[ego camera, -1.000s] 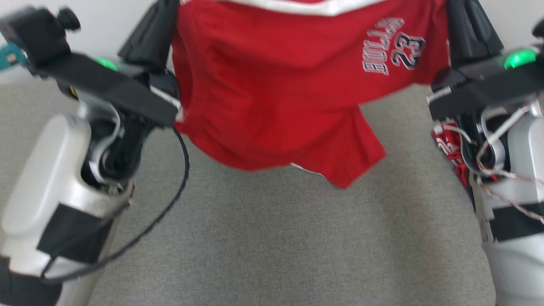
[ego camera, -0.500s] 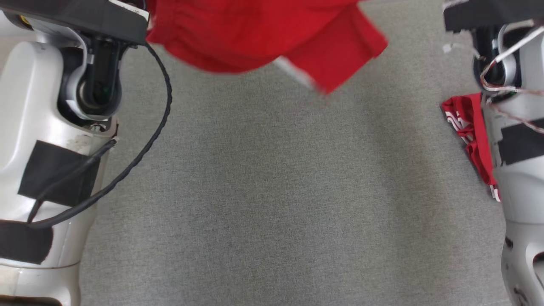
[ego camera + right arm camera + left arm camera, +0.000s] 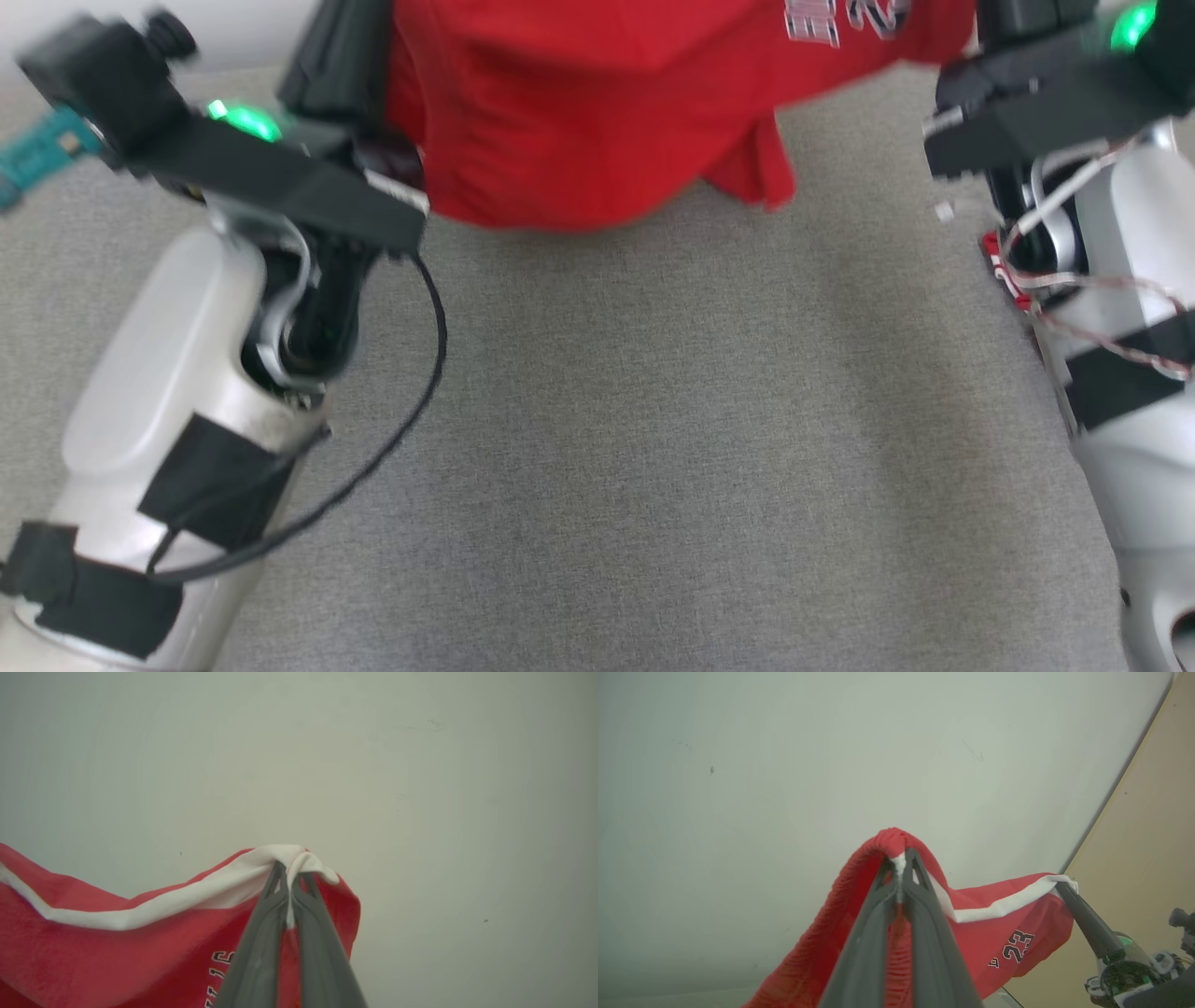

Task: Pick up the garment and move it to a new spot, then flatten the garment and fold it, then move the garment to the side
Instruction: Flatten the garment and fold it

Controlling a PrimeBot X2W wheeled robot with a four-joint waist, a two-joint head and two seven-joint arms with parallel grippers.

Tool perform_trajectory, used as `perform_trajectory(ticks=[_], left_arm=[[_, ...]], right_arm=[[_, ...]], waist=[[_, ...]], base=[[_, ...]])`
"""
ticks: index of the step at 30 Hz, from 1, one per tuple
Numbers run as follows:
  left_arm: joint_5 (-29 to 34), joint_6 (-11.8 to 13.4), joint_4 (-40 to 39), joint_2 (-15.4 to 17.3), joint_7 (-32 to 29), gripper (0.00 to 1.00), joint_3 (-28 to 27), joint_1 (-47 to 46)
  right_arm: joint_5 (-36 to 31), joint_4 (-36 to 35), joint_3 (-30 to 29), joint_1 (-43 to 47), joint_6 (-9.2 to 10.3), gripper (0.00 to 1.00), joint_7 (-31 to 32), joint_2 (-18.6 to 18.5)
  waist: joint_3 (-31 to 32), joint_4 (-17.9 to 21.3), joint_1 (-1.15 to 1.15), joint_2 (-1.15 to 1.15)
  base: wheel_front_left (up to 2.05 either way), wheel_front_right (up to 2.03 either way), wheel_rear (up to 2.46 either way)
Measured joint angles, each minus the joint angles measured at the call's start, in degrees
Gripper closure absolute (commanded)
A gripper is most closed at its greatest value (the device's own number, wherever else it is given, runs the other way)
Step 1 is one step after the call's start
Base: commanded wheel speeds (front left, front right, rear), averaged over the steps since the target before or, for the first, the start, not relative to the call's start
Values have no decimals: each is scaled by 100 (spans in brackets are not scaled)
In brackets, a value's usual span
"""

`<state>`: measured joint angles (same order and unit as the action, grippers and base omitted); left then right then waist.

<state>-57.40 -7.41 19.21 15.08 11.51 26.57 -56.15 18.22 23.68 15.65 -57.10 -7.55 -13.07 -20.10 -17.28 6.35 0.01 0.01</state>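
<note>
Red garment [image 3: 560, 112], white band [image 3: 999, 904] along its top edge and a "23" print: we have it in the air, spread between both arms over the grey fabric surface [image 3: 653, 467]. Its lower edge hangs close to the far part of that surface; we can't tell if it touches. Our left gripper [image 3: 900, 858] has its fingers pressed together, pinching one bunched end of the band, with red cloth humped over the tips. Our right gripper [image 3: 289, 871] is likewise clamped on the other end. The band sags slightly between the two pinch points. We see a pale wall [image 3: 420, 765] ahead of both grippers. Green lights [image 3: 245, 119] are lit on both wrists. A black cable [image 3: 411, 392] loops off our left forearm [image 3: 159, 373]. Head view is motion-blurred.
</note>
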Motion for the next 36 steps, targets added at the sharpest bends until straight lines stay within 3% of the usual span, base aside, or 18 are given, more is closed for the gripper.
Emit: perform_trajectory(ticks=[8, 21, 31, 36], left_arm=[[-248, 0, -271, 222, 178, 100, 352, 806], [-321, -5, -823, 524, 288, 100, 563, 2265], [-211, 272, -1319, 779, 250, 100, 854, 3345], [-165, 463, -1578, 947, 71, 100, 1146, 3963]], right_arm=[[189, -893, -213, 1173, 0, 100, 334, -345], [126, -2641, -1113, 3353, 0, 100, 1529, -420], [634, -3812, -1419, 5118, 0, 100, 2717, -401], [968, -4270, -1772, 6178, 0, 100, 3517, -187]], waist=[[278, -69, -1, 0], [684, -183, -2, -1], [866, -295, -2, -1], [991, -344, -1, -1]], base=[[0, 0, 0], [0, 0, 0], [0, 0, 0], [0, 0, 0]])
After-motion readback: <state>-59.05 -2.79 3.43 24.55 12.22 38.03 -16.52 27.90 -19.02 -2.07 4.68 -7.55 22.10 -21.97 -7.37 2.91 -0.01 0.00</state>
